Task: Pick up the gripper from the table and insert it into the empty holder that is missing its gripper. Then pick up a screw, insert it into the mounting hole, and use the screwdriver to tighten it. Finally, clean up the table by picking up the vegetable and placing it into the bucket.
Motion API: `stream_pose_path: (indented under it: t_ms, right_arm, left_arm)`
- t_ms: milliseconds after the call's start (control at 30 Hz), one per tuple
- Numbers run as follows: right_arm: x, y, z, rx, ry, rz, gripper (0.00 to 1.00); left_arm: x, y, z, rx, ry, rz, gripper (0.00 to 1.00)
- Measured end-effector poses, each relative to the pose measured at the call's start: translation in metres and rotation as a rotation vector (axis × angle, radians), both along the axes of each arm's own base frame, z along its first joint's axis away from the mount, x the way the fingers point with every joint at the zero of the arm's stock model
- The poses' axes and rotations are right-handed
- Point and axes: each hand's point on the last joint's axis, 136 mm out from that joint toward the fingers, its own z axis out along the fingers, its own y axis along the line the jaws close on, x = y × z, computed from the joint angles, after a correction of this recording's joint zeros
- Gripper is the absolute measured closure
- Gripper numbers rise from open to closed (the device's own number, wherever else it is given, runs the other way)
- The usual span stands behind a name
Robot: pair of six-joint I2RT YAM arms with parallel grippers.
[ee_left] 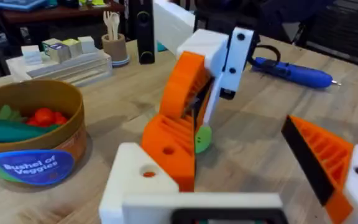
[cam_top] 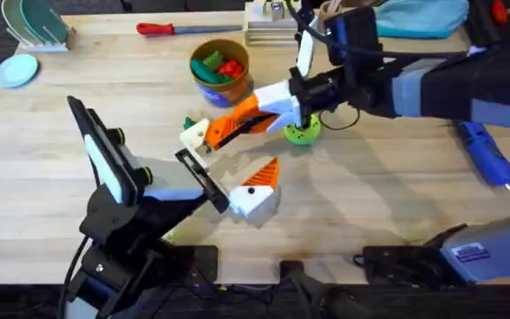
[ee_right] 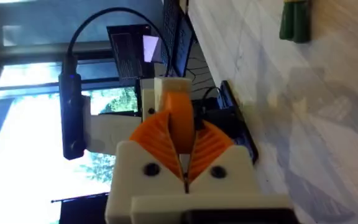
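Observation:
My right gripper (cam_top: 253,113) (ee_right: 185,158) reaches in from the right and is shut on the orange gripper (cam_top: 227,132) (ee_left: 169,148) (ee_right: 179,117). The wedge's lower end rests against the white holder (cam_top: 193,135) (ee_left: 132,179), which is one finger of my open left gripper (cam_top: 224,168) (ee_left: 241,171). The left gripper's other finger carries its own orange pad (cam_top: 264,174) (ee_left: 321,158). The dark green vegetable (cam_top: 189,122) (ee_right: 294,22) lies on the table (cam_top: 370,204) just behind the holder. The brown bucket (cam_top: 223,89) (ee_left: 39,163) stands behind it. At the right lies the blue screwdriver (cam_top: 487,152) (ee_left: 291,71).
A bright green disc (cam_top: 302,133) (ee_left: 202,138) sits under the right gripper's wrist. A red-handled tool (cam_top: 165,28) lies at the back edge. Trays and a cup (ee_left: 114,43) stand at the back, and a dish rack (cam_top: 34,25) stands at the back left corner.

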Motion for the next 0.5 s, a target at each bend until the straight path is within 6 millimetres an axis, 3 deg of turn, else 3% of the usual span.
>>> stream_pose_path:
  t_ms: [500]
  right_arm:
    - [0.001, 0.043, -0.001, -0.057, -0.037, -0.093, 0.994]
  left_arm:
    - [0.009, 0.009, -0.001, -0.015, 0.021, 0.074, 0.008]
